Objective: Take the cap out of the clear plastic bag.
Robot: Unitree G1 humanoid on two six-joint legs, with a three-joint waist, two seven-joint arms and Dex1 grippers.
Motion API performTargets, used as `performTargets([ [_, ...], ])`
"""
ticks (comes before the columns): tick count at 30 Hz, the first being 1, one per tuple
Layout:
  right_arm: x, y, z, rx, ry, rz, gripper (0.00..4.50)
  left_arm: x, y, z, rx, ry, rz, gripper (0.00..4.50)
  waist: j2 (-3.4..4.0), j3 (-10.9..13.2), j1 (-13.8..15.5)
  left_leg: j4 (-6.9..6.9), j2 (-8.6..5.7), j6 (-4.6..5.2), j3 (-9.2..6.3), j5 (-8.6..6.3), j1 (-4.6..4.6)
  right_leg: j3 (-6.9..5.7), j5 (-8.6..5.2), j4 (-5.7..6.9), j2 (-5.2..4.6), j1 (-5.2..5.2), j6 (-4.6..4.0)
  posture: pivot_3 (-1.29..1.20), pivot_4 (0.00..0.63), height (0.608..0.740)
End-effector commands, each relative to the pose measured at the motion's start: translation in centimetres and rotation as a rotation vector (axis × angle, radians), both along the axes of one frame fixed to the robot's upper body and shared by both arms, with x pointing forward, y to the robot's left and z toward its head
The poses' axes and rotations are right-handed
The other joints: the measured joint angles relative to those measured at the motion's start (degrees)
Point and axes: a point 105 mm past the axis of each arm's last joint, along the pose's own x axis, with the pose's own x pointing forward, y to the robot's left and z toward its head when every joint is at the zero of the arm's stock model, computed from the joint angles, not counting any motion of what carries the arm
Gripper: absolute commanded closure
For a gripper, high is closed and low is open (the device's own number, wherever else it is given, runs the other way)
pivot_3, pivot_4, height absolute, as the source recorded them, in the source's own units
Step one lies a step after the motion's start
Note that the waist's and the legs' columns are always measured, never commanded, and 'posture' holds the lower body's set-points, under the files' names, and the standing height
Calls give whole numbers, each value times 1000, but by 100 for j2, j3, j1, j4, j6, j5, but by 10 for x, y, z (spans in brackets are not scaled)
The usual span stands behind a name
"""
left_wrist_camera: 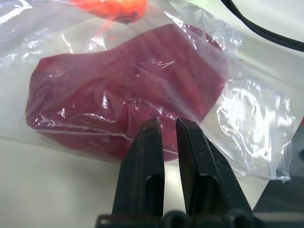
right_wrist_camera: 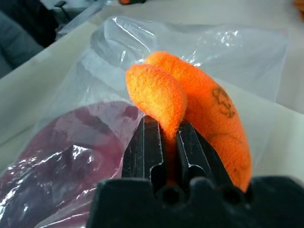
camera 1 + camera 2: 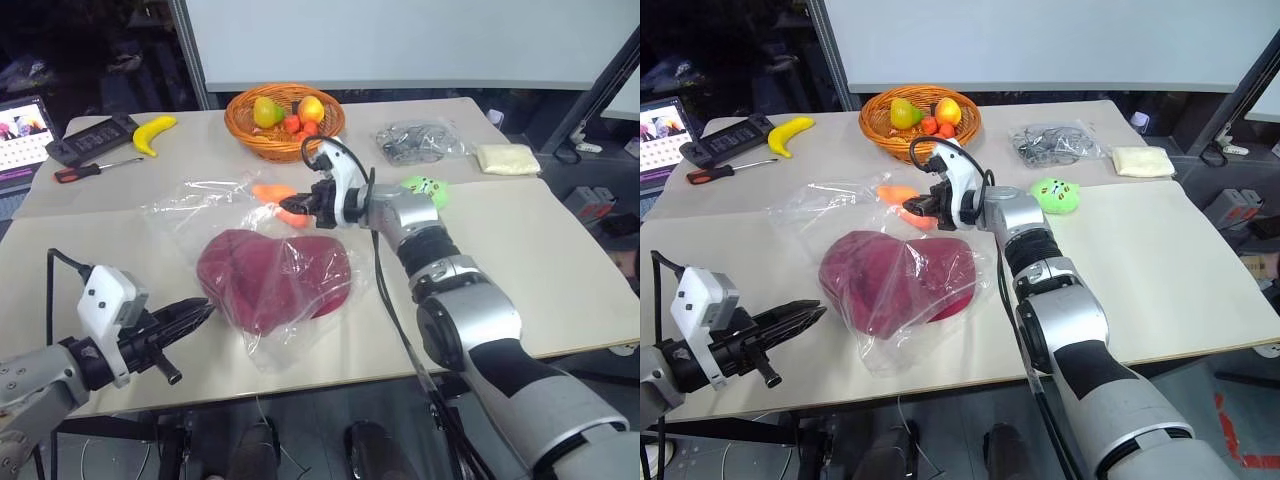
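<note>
Cap (image 3: pixel 270 275) just beyond left gripper (image 3: pixel 205 312)

Open tabletop (image 3: pixel 560 270) to the right of the clear plastic bag (image 3: pixel 262 262); bare strip along the near edge too. Blocked at the bag's far side by the right gripper (image 3: pixel 296 206), clamped on an orange plush toy (image 3: pixel 280 201). Farther back, crowded by fruit basket (image 3: pixel 284 118), green plush toy (image 3: pixel 424 189), smaller bag (image 3: pixel 420 141).

No legible text, label or number on anything
</note>
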Motion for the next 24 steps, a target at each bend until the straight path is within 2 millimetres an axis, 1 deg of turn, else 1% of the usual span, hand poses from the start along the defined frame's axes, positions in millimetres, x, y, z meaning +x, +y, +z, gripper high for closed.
performTargets([
  [1, 4, 5, 1, -55, -66, -44, 4457, -3, -3, 4, 9, -26, -16, 3924, 0, 0, 1, 1, 0, 0, 1, 0, -7, 1, 0, 0, 0, -6, 1, 0, 150, 740],
  [4, 10, 2, -10, -104, -64, -111, 4457, -4, -3, 4, 9, -23, -17, 3924, 0, 0, 7, 2, 0, 0, 5, 0, -19, 5, 2, 0, 0, -19, 3, 0, 150, 740],
  [6, 12, 0, -12, -104, -57, -136, 3664, -4, -4, 4, 7, -23, -18, 3924, 0, 0, 13, 5, 0, 0, 5, 0, -36, 5, 3, 3, 0, -36, 4, 0, 150, 740],
  [7, 12, 1, -12, -102, -58, -131, 3461, -4, -4, 4, 6, -22, -19, 3924, 0, 0, 14, 6, 0, 0, 5, 1, -45, 5, 4, 4, 0, -44, 4, 0, 150, 740],
  [9, 12, 1, -11, -98, -59, -136, 2737, -4, -4, 3, 5, -20, -19, 3924, 0, 0, 12, 7, -1, 0, 5, 1, -49, 6, 5, 3, -1, -46, 6, 0, 150, 740],
  [10, 14, 0, -11, -102, -65, -151, 2503, -4, -4, 3, 5, -19, -19, 3924, 0, 0, 9, 7, -1, 0, 6, 1, -49, 6, 5, 3, -1, -46, 7, 0, 150, 740],
  [11, 15, -1, -11, -112, -69, -159, 2017, -4, -4, 3, 5, -18, -19, 3924, 0, 0, 9, 6, -1, 0, 6, 1, -49, 6, 5, 3, -1, -46, 7, 0, 150, 740],
  [14, 15, -3, -11, -104, -48, -157, 1068, -3, -4, 2, 4, -17, -20, 3924, 0, 0, 7, 7, 0, 0, 6, 1, -48, 7, 5, 4, 0, -47, 7, 0, 150, 740],
  [18, 13, -3, -18, -84, -6, -152, 1068, -3, -4, 2, 7, -14, -21, 3924, 0, 0, 7, 7, -1, 0, 7, 1, -48, 7, 5, 3, 0, -46, 7, 0, 150, 740],
  [21, 15, -7, -28, -106, 14, -190, 1068, -2, -4, 2, 11, -14, -21, 3924, 0, 0, 8, 8, -1, 0, 7, 1, -48, 7, 5, 4, 0, -46, 7, 0, 150, 740],
  [24, 17, -9, -35, -88, 40, -231, 1068, -2, -4, 2, 10, -14, -23, 3924, -1, -1, 10, 8, -1, 0, 7, 1, -48, 7, 5, 4, 0, -45, 7, 0, 150, 740],
])
